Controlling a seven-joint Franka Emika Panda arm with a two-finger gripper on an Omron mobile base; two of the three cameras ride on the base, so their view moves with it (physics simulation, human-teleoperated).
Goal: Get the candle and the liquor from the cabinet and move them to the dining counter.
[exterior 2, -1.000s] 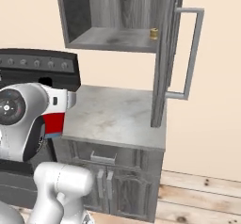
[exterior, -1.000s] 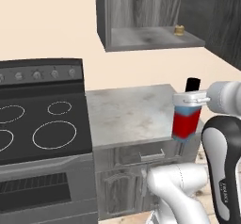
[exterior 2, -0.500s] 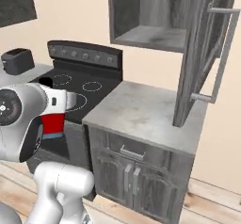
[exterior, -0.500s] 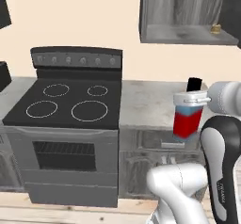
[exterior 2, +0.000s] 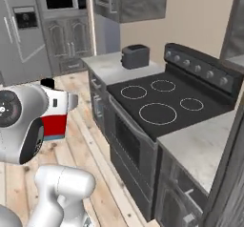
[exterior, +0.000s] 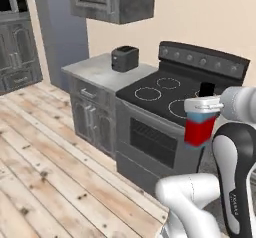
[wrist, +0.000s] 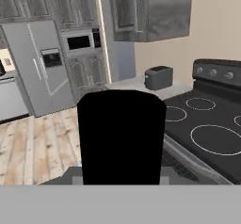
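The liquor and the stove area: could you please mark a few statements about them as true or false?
1. The gripper is shut on the liquor. True.
2. The liquor stands on the stove. False: it is held in the air in front of the stove.
3. A toaster sits on the counter beside the stove. True.
4. A pot sits on one of the burners. False: the burners are bare.
5. The liquor's cap is black. True.
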